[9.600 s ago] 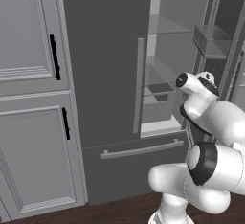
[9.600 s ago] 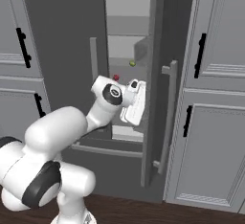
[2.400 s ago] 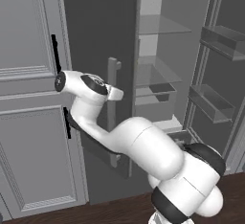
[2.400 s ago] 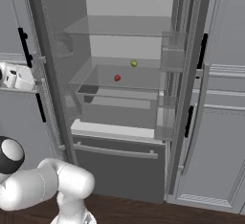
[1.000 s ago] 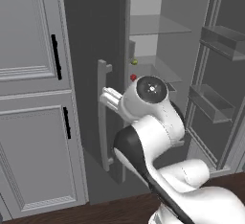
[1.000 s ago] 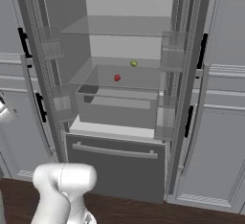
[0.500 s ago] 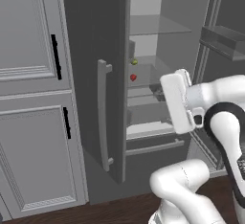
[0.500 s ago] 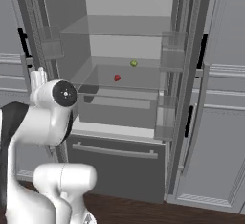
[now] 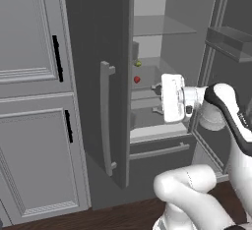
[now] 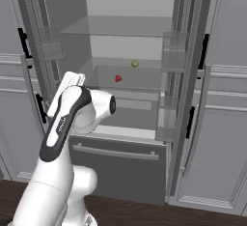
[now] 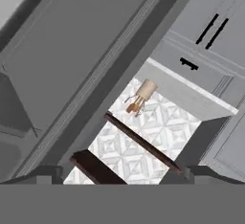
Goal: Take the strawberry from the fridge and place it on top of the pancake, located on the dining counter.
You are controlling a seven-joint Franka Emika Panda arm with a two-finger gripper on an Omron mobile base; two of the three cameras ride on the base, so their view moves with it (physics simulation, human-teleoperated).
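The fridge (image 10: 130,36) stands with both doors swung wide, and the strawberry (image 10: 117,78) sits on the middle glass shelf (image 10: 126,82), towards the front and a little left of centre, with a small yellow-green fruit (image 10: 135,63) just beyond it to the right. The gripper (image 9: 158,98) hangs in front of the open compartment at about shelf height, its fingers spread wide with nothing between them. Seen from the left base view, the strawberry (image 9: 137,79) lies farther in, slightly above and to the left of the gripper, well apart from it. The hand view looks out at the tilted room, patterned wall tiles and cabinets (image 11: 210,31), not at the shelf, so I judge the wrist must first turn to face the fruit, then reach forward and left over the shelf's front edge. The berry is round, so no long axis governs the grasp.
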